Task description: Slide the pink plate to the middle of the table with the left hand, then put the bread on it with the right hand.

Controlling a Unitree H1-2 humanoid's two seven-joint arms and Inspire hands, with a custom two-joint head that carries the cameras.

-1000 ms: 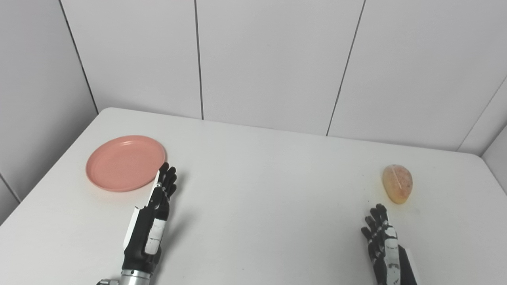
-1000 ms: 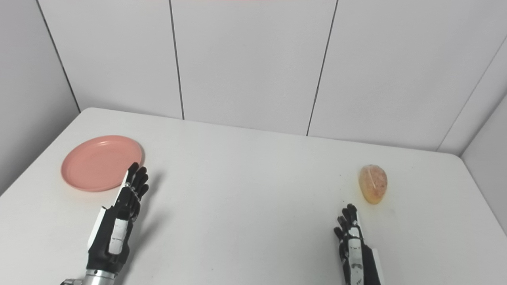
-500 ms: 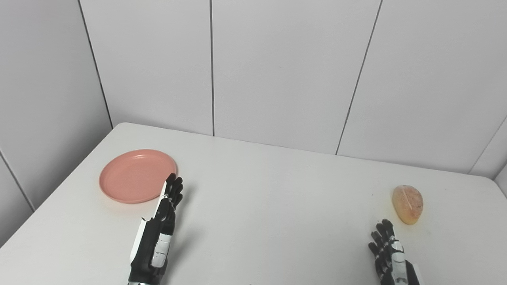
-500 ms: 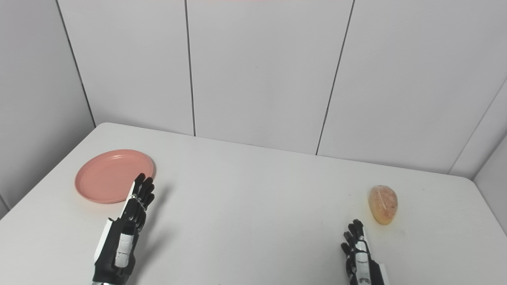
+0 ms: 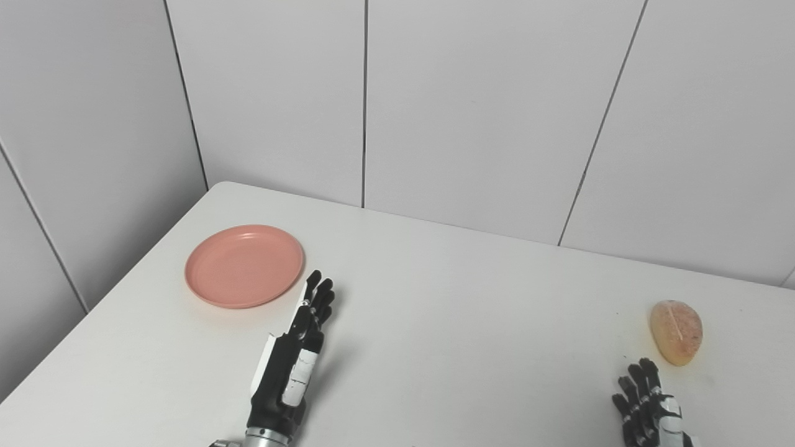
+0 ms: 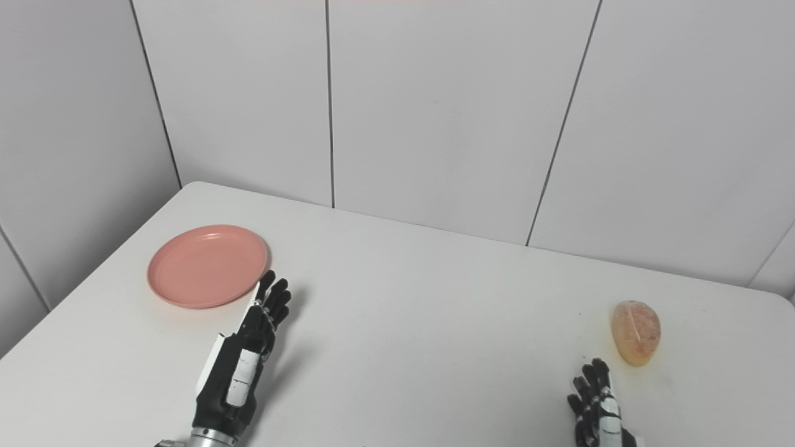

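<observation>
The pink plate (image 5: 243, 266) lies flat and bare on the left part of the white table (image 5: 435, 323). My left hand (image 5: 295, 357) stands open just to the right of the plate's near-right rim, fingers straight and pointing away, apart from the plate. At the right side of the table rests the bread (image 5: 676, 332), an oval golden roll. My right hand (image 5: 646, 410) is open at the bottom edge, its fingertips a short way in front of the bread and not touching it; its lower part is cut off by the picture.
Grey wall panels (image 5: 472, 105) close off the table's far side and left side. The table's left edge (image 5: 99, 310) runs near the plate. Between plate and bread lies bare white tabletop.
The camera has swung left and a little up, so the whole scene has shifted right in the picture. The plate and bread stay in place; both hands hold nearly the same pose.
</observation>
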